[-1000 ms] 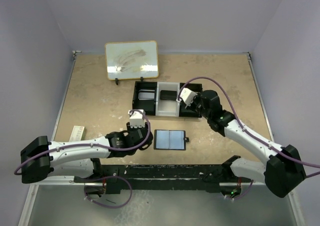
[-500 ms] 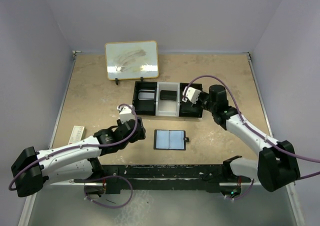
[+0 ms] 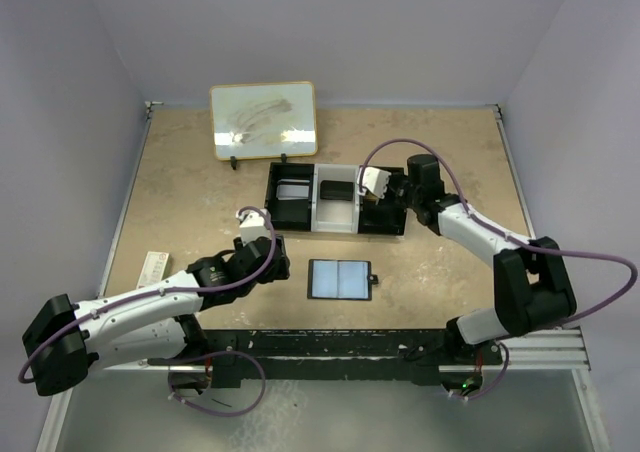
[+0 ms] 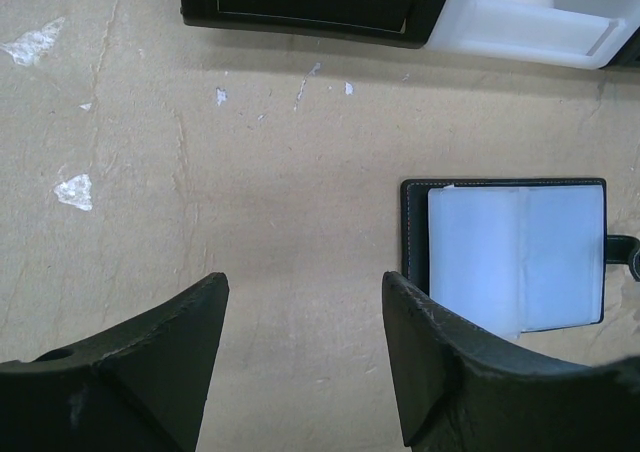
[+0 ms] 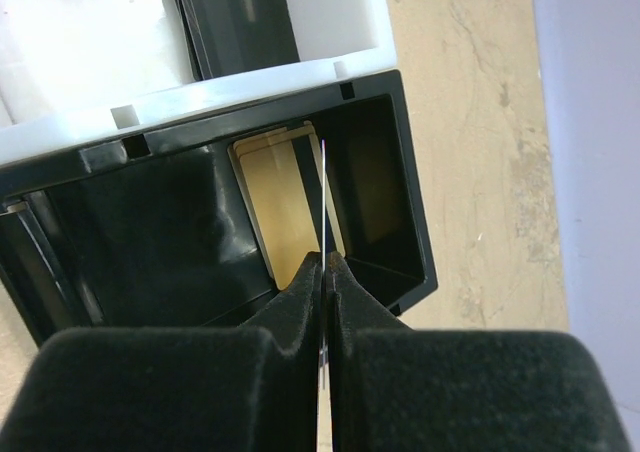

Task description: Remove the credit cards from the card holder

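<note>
Deposit step: right gripper (image 5: 325, 262), clamped on a card (image 5: 324, 187) held edge-on, hangs over the tray (image 5: 412, 202) end compartment; next move calls for release. Holder (image 4: 515, 257) lies open just beside left gripper (image 4: 305, 292), whose jaws stand apart.

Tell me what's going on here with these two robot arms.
The right fingers are shut on a thin card, held edge-on over the right-hand black section of the tray, where gold cards already lie. The left fingers are open and hover over the table just left of the card holder, which lies spread open and flat, touched by neither arm. Whether it has cards left inside, I cannot tell.
</note>
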